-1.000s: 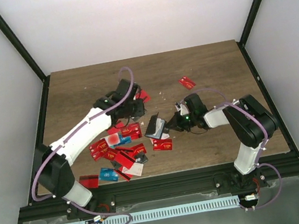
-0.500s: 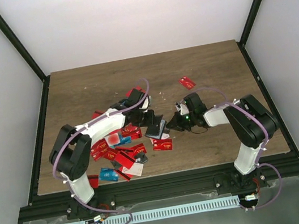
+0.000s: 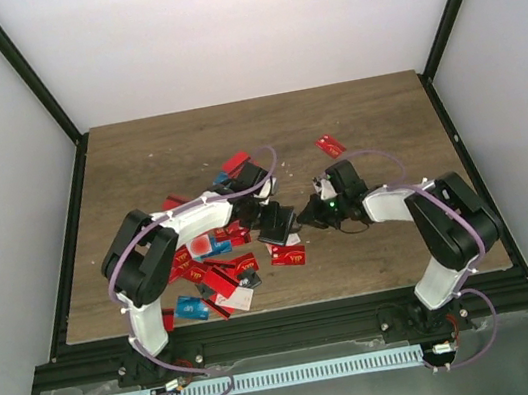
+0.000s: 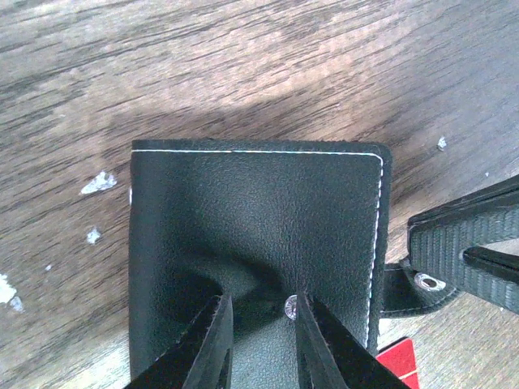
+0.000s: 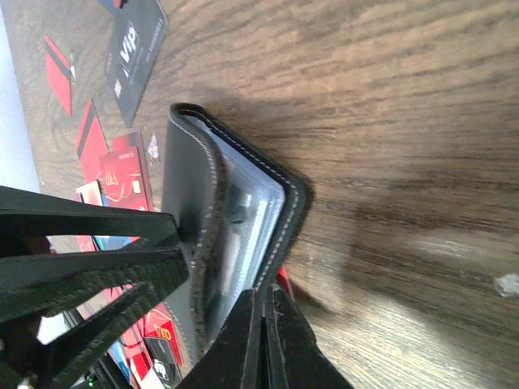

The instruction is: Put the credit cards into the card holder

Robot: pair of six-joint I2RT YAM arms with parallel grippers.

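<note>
We log card holder [image 3: 275, 222] at middle of counter [image 3: 136, 158], half open. Left jaws narrowing over cover; right jaws clamped on lower edge. Risk: thin cover slips, holder flops shut. Credit cards [image 3: 217, 266] loose beside it.

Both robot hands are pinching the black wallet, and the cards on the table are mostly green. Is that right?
No. The cards are mostly red, not green; the top view shows it. The rest is only half right: the right gripper pinches the black wallet, but the left gripper is still closing over it.
</note>
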